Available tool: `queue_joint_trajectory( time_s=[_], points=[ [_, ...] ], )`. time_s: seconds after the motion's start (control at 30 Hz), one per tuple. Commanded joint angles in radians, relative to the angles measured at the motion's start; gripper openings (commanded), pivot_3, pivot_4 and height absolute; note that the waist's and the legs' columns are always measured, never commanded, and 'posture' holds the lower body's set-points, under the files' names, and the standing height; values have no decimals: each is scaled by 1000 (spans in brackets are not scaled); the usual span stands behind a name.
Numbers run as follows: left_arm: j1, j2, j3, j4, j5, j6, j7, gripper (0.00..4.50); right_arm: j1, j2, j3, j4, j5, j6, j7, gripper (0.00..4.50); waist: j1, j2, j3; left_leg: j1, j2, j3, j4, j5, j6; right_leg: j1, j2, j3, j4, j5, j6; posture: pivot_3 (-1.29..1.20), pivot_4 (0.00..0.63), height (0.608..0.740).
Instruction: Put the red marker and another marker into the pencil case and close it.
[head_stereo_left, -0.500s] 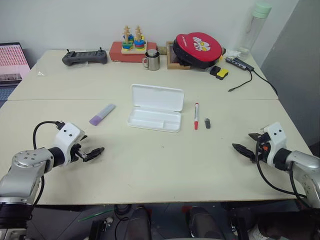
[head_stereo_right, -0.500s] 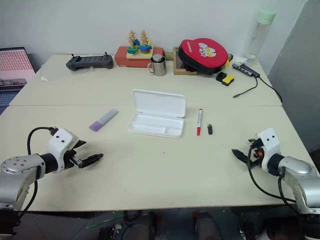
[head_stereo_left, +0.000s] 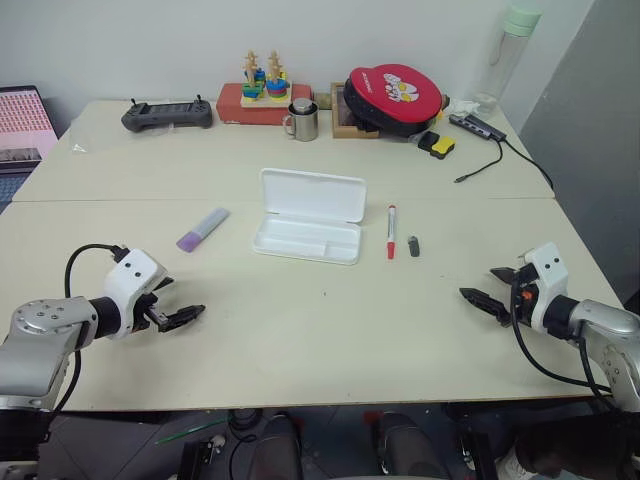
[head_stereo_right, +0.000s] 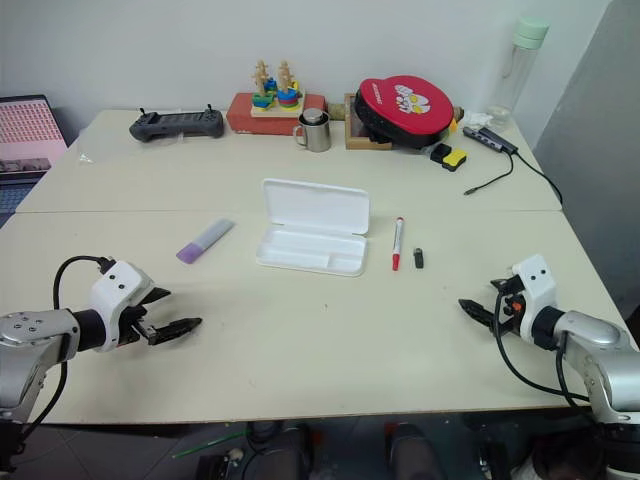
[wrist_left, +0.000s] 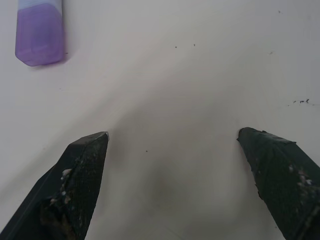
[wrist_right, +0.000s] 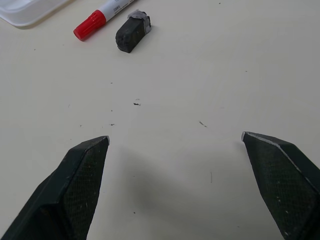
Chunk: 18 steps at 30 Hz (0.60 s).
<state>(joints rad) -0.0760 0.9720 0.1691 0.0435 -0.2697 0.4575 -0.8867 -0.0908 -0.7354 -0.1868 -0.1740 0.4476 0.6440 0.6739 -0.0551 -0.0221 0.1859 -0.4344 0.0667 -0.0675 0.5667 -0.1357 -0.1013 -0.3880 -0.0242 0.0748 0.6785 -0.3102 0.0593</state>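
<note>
The pencil case (head_stereo_left: 308, 215) lies open mid-table, its lid flat behind its empty tray. Just right of it lies the red marker (head_stereo_left: 391, 231), slim and white with a red cap. Beyond that is a small dark stub (head_stereo_left: 414, 245). The lilac marker (head_stereo_left: 204, 228) lies left of the case. My left gripper (head_stereo_left: 182, 300) hovers open and empty near the front left, short of the lilac marker (wrist_left: 40, 32). My right gripper (head_stereo_left: 480, 283) hangs open and empty at the front right, pointing toward the red marker (wrist_right: 97, 20) and the stub (wrist_right: 131, 32).
Along the far edge stand a black controller (head_stereo_left: 168, 114), a stacking toy on a red box (head_stereo_left: 262, 92), a metal mug (head_stereo_left: 303, 120), a red round case (head_stereo_left: 394, 97), a yellow-black block (head_stereo_left: 438, 145), a hub with cable (head_stereo_left: 482, 128) and a bottle (head_stereo_left: 508, 55).
The left gripper has drifted slightly toward the table's near edge. Both grippers stay open and the things on the table have not moved.
</note>
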Motion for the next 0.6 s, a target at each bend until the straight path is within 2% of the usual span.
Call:
queue_joint_trajectory(
  time_s=[0.03, 0.1, 0.4, 0.6],
  points=[
    [12, -6, 31, -37, -10, 27, 5, 4500, -9, 2, -22, -22, 3, -8, 2, 4472, 0, 0, 0, 0, 0, 0, 0, 0, 0, 0, 0, 0, 0, 0, 0, 0, 150, 740],
    [15, -26, 53, -60, -51, 54, -3, 4500, -12, 3, -16, -19, -1, -14, 4, 4472, 0, 0, 0, 0, 0, 0, 0, 0, 0, 0, 0, 0, 0, 0, 0, 0, 150, 740],
    [-4, -32, 32, -42, -28, 48, -6, 4500, 18, 9, -31, -39, 8, -11, -3, 4472, 1, 0, 0, 0, 0, 0, 1, 0, 0, 0, 0, 0, 1, 0, 0, 0, 150, 740],
    [-59, -78, 40, -55, -84, 59, -30, 4500, -8, 3, -35, -82, 56, 14, 25, 4472, 1, 0, 0, 0, 0, 0, 2, 0, 0, 1, 0, 0, 1, 1, 1, 0, 150, 740]
  ],
)
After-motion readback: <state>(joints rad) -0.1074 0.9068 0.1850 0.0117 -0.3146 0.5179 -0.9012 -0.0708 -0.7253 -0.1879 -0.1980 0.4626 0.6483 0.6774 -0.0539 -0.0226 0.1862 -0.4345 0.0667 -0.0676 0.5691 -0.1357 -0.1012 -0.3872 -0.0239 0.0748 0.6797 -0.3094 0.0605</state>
